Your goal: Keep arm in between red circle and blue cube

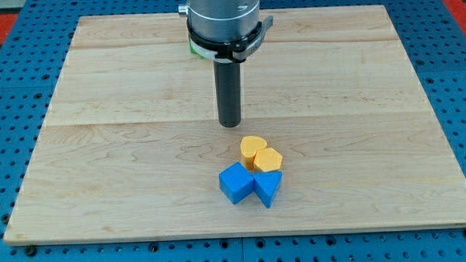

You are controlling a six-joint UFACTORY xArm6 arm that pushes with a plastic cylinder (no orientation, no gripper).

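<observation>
Blue cube sat nearest, light, rigid, best pushed on a flat face; my tip stood beyond it, fingerless; no red circle showed.

2 yellow blocks touching, blue triangular block below, wooden board, green bit at view's top

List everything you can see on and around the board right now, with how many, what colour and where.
Blue cube: one, blue, below centre, touching the blue wedge.
Blue wedge: one, blue, just right of the cube.
Yellow blocks: two, yellow, one heart-shaped, one six-sided, touching, just above the blue pair.
Green object: one, sliver behind the arm, shape hidden.
Red circle: none visible.
Board: one, pale wood.
Grid: blue, around the board.
My tip: one, dark, above the blocks, apart.
</observation>
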